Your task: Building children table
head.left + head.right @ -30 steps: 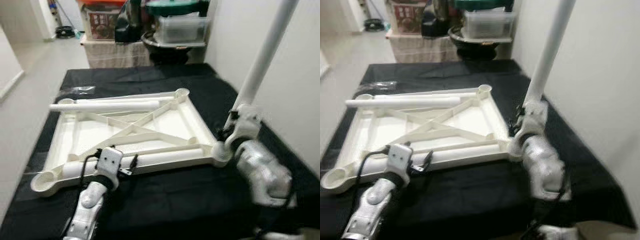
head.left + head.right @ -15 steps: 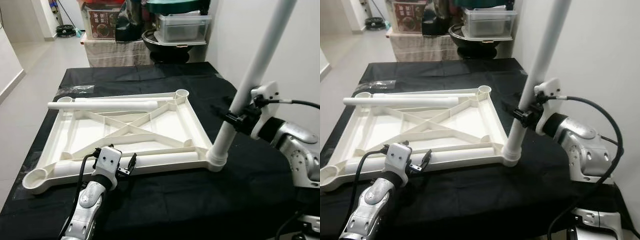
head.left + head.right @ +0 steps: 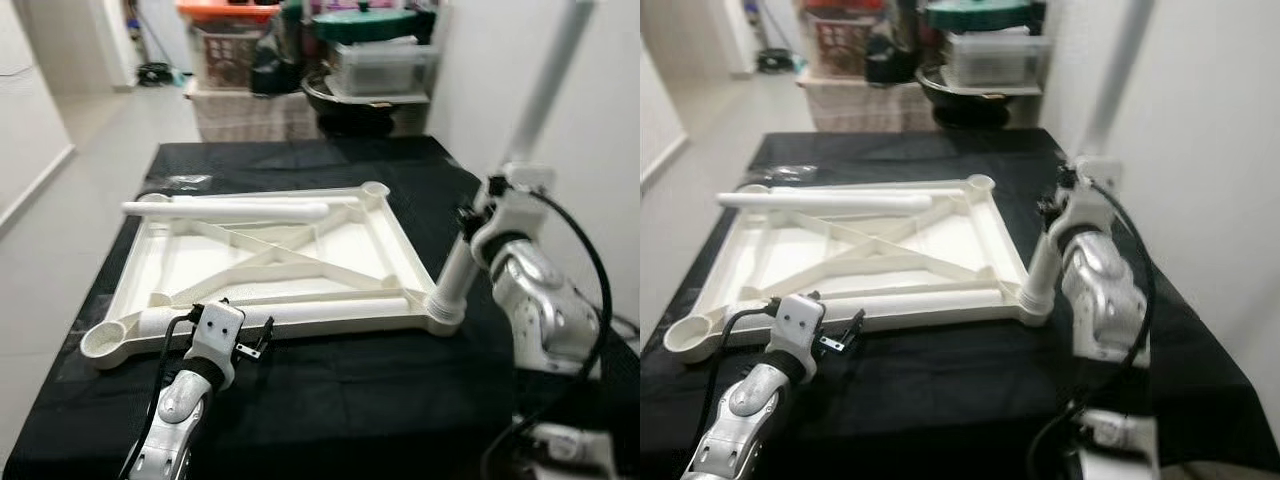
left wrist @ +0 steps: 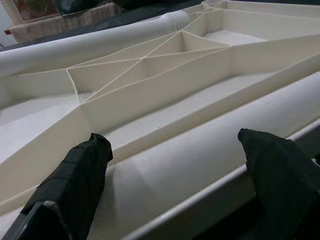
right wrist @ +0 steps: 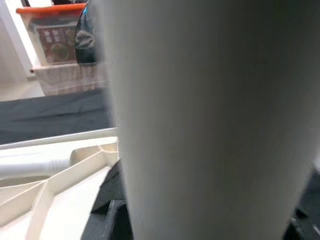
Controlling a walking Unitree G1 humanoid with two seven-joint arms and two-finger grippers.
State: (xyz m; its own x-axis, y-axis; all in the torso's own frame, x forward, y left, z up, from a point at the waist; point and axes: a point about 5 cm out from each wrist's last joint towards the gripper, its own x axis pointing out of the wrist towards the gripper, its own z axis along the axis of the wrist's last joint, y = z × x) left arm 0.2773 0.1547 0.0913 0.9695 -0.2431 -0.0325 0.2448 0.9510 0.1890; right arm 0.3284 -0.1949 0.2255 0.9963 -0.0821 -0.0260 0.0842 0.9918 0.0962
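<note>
Currently four legs (image 3: pixel 228 209) – one upright in tabletop (image 3: pixel 190 266) corner socket, right gripper (image 3: pixel 478 222) clamped on it. Left gripper (image 4: pixel 175 175) spread apart around a lying leg.

A lived-in home, likely a spare or storage room. Behind the black-covered table (image 3: pixel 330 400) stands a low shelf (image 3: pixel 250 112) crowded with household goods: a clear plastic box (image 3: pixel 378 68), a green lid (image 3: pixel 362 22), an orange-lidded bin (image 3: pixel 228 35). Beside the table, pale floor (image 3: pixel 60 250) runs toward a hallway.
</note>
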